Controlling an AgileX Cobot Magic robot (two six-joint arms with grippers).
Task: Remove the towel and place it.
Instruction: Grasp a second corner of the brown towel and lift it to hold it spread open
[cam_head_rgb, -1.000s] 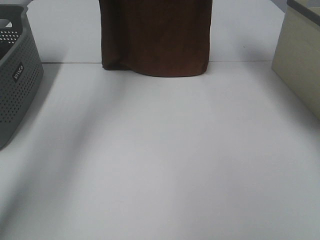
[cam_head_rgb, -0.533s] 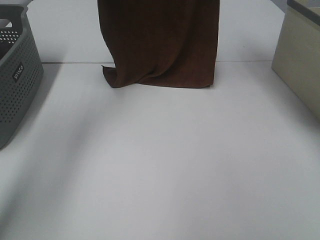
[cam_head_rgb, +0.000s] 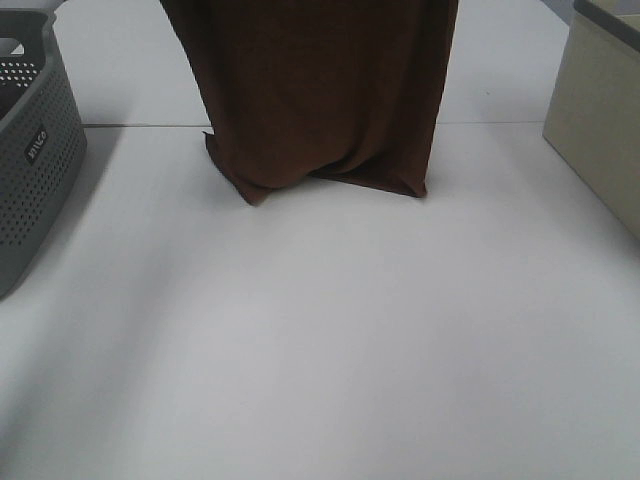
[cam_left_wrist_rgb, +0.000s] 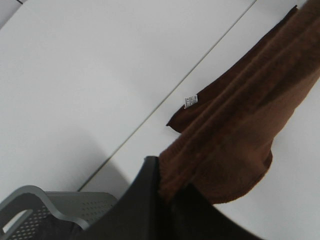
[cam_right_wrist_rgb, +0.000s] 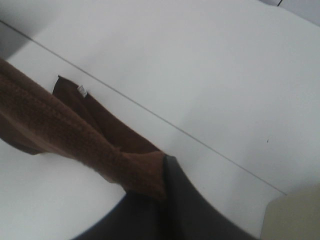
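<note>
1. Grasp. The left gripper (cam_left_wrist_rgb: 167, 185) is clenched on one upper corner of the towel (cam_head_rgb: 320, 100). The right gripper (cam_right_wrist_rgb: 162, 175) pinches the opposite upper corner, and only a small bite of cloth shows in its jaws.
2. Position of the cloth. The towel hangs as a sheet below and between the two grippers. Its lower hem touches the table (cam_head_rgb: 350, 350) and lies bunched and curled there. The white tag (cam_left_wrist_rgb: 190, 100) sits at the bottom corner beneath the left gripper.
3. Surroundings. A grey basket (cam_head_rgb: 40, 150) stands outward of the left gripper, and a beige box (cam_head_rgb: 600, 120) stands outward of the right one. Both are well apart from the cloth.
4. Stage (judged). Removal appears complete, while the laying-down is not yet finished.
5. Hazards (judged).
   - The curled hem may fold under itself if the grippers descend without drawing away from it, which would leave a doubled edge.
   - The right gripper's shallow bite may slip under the towel's weight, so that one corner drops.
   - Uneven lowering of the two grippers would set the cloth down skewed.
</note>
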